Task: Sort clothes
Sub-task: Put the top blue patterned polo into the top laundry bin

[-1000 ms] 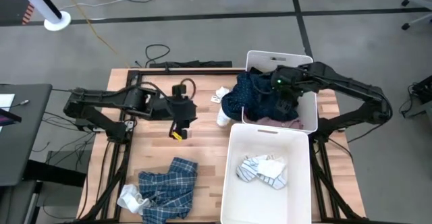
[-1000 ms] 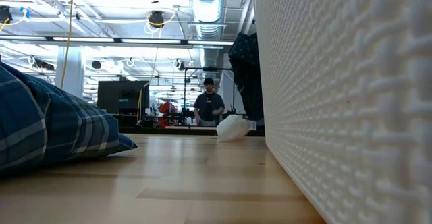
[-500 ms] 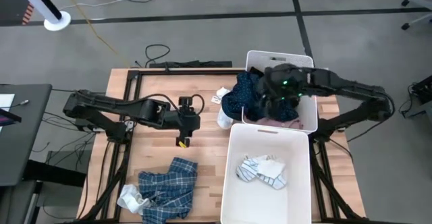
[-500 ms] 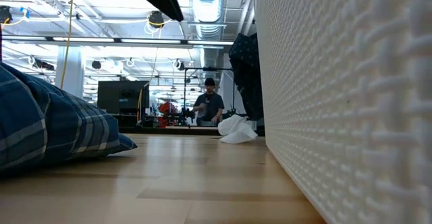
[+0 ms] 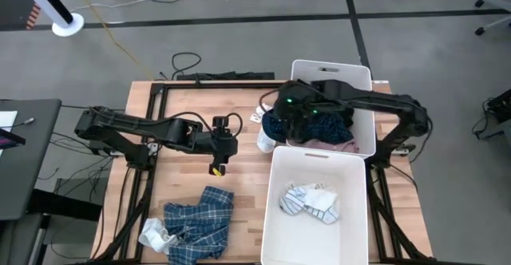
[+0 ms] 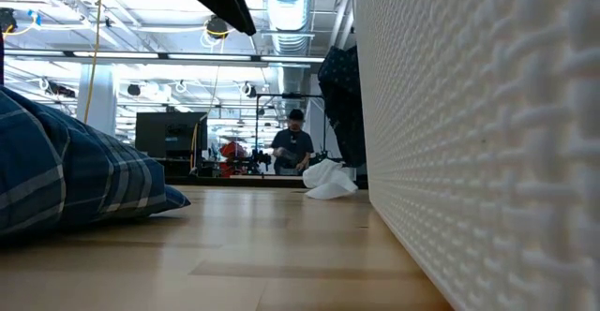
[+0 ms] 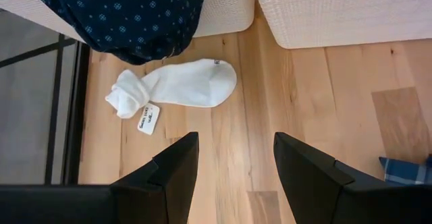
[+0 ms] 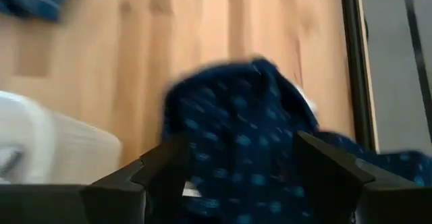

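Left gripper (image 7: 233,177) spread apart above bare table (image 5: 192,193), near white sock (image 7: 177,86); right gripper (image 8: 239,177) agape over navy dotted piece (image 8: 250,126) draping bin (image 5: 363,137) rim

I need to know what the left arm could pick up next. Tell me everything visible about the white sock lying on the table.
The white sock is soft knit fabric, lying flat on the wooden table, one end bunched into folds. A small white printed tag sits at that bunched end. The sock lies beside the far white bin, right under the navy dotted piece draped over the bin's rim; whether they touch is unclear. The left gripper hangs open above the table, apart from it.
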{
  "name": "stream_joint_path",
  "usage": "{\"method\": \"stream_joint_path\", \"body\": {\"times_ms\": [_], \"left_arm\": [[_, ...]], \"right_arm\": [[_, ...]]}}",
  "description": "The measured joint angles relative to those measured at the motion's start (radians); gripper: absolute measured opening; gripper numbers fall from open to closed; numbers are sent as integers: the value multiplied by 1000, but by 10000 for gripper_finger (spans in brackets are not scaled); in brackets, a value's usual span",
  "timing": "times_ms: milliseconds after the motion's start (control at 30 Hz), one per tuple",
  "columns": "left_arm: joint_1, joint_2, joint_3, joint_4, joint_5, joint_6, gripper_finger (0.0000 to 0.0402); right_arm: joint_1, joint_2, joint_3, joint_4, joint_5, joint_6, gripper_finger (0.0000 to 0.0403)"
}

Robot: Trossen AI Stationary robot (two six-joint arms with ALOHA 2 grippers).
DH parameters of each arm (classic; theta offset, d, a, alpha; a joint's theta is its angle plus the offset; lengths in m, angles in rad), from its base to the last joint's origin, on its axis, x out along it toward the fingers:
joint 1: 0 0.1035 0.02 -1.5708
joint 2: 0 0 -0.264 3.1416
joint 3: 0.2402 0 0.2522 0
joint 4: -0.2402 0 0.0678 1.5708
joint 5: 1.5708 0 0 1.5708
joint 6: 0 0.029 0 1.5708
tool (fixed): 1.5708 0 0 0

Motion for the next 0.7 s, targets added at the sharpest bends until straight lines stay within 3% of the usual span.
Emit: {"method": "stream_joint_path", "body": {"times_ms": [167,267,367,500,700], "left_arm": [[0,0,0,6,0,1,188],[0,0,0,7,0,2,188],[0,0,0,6,0,4,188],[0,0,0,6,0,4,188],[0,0,0,5,0,9,188]], "right_arm": [[-31,91,53,-97,50,11,273],[-29,125,76,-129,84,22,253],[-20,135,86,-134,101,30,181],[-5,115,101,-129,109,16,31],[46,-14,102,-51,256,11,9]]}}
